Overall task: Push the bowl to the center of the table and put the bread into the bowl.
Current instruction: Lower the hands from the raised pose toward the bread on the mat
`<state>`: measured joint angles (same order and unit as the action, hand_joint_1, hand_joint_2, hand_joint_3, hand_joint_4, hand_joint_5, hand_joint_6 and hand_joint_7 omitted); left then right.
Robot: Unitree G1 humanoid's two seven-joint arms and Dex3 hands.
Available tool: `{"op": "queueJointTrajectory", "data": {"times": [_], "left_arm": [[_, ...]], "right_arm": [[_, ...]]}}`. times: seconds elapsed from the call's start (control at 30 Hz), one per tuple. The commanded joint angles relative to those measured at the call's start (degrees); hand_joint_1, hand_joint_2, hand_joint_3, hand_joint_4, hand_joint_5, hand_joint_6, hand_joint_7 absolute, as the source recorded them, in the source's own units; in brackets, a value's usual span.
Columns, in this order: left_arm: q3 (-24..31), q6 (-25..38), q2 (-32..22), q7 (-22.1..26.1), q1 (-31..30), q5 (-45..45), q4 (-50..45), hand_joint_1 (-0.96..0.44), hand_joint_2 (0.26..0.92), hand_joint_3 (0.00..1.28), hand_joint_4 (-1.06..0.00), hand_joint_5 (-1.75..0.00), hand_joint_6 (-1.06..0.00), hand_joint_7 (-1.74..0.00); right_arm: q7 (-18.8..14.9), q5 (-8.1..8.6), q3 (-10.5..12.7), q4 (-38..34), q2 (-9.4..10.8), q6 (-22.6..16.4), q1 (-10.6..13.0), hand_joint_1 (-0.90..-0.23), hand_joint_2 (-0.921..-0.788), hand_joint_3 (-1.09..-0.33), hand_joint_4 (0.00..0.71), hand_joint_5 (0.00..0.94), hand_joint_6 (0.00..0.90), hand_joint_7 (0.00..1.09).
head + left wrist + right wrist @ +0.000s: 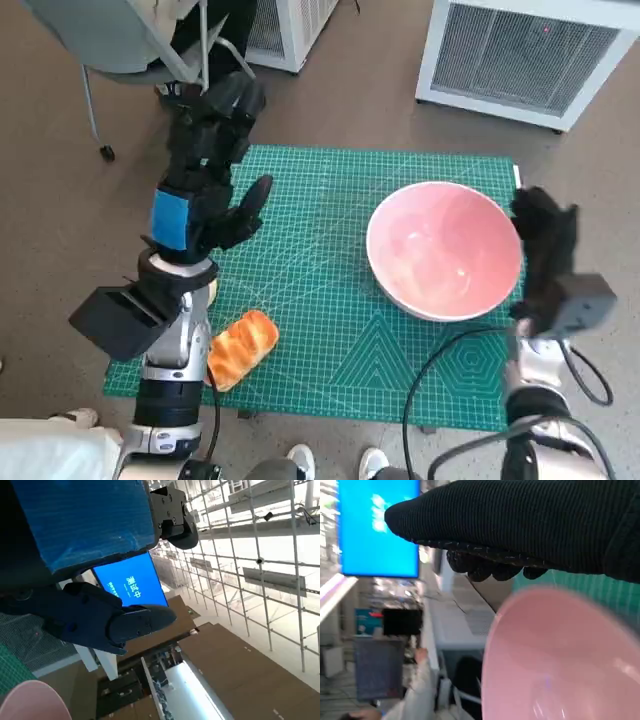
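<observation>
While my gloved right hand [545,255] stands at the outer rim of the pink bowl [445,250], apparently touching it though I cannot be sure, the bowl sits on the right half of the green mat [330,330], short of the middle. How that hand's fingers lie I cannot tell; the right wrist view shows only the glove as a dark band over the bowl's rim, holding nothing. My left hand [205,190] hangs raised over the mat's left side, fingers spread and empty. The bread [240,345] lies near the mat's front left corner, just beside my left forearm. I judge the bowl rigid, smooth and fairly light, so a push low on its wall should slide it across the mat; a push at the rim could tip it. The bread looks soft and light, best taken across its middle with a gentle hold so it is not crushed. Open mat lies between bowl and bread, giving room to slide the bowl left. The bowl stands close to the mat's right edge, the bread close to the front edge.
</observation>
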<state>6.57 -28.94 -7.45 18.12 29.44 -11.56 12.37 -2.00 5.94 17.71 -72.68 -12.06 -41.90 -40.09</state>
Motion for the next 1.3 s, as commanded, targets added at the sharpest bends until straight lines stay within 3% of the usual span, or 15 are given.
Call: {"op": "queueJointTrajectory", "data": {"times": [0.03, 0.3, 0.53, 0.8, 0.9, 1.17, 1.3], "left_arm": [[0.45, -0.17, -0.82, -0.28, -1.18, 0.01, -1.40, -0.33, 0.921, 0.46, -0.26, -0.01, -0.01, -0.68], [0.54, 0.12, -1.44, -0.93, -2.50, 0.54, -2.81, -0.33, 0.921, 0.46, -0.26, -0.01, -0.02, -0.67], [0.70, 0.96, -1.93, -1.35, -3.84, 0.63, -4.48, -0.33, 0.921, 0.46, -0.27, -0.01, -0.02, -0.66], [1.12, 1.84, -2.52, -1.77, -5.17, 0.65, -6.02, -0.34, 0.921, 0.45, -0.27, -0.01, -0.03, -0.64], [1.22, 1.99, -2.61, -2.02, -5.58, 0.82, -6.42, -0.34, 0.921, 0.45, -0.27, -0.01, -0.03, -0.64], [1.19, 2.34, -2.82, -2.72, -6.73, 1.05, -7.46, -0.34, 0.921, 0.45, -0.27, -0.01, -0.04, -0.63], [1.33, 2.18, -3.24, -2.41, -7.78, 0.90, -7.80, -0.34, 0.921, 0.45, -0.27, -0.01, -0.04, -0.62]], "right_arm": [[-0.50, 0.28, 0.14, -1.64, 1.74, 3.73, -0.68, -0.511, -0.921, -0.875, 0.360, 0.010, 0.240, 0.36], [-1.61, 1.60, 1.05, -2.25, 4.28, 7.53, -3.19, -0.521, -0.921, -0.869, 0.359, 0.007, 0.248, 0.36], [-1.17, 1.18, 0.86, -2.26, 6.07, 9.49, -5.09, -0.544, -0.921, -0.863, 0.357, 0.004, 0.244, 0.36], [-0.87, 0.60, 0.36, -2.33, 7.47, 11.11, -7.01, -0.516, -0.921, -0.880, 0.354, 0.001, 0.240, 0.37], [-0.81, 0.48, 0.16, -2.31, 8.09, 11.48, -7.63, -0.517, -0.921, -0.878, 0.351, 0.000, 0.221, 0.43], [0.51, -1.23, -1.68, -2.42, 8.82, 12.41, -8.88, -0.521, -0.921, -0.894, 0.343, 0.001, 0.177, 0.51], [1.73, -2.83, -3.00, -2.14, 7.83, 11.92, -8.94, -0.511, -0.921, -0.901, 0.336, 0.000, 0.165, 0.52]]}}
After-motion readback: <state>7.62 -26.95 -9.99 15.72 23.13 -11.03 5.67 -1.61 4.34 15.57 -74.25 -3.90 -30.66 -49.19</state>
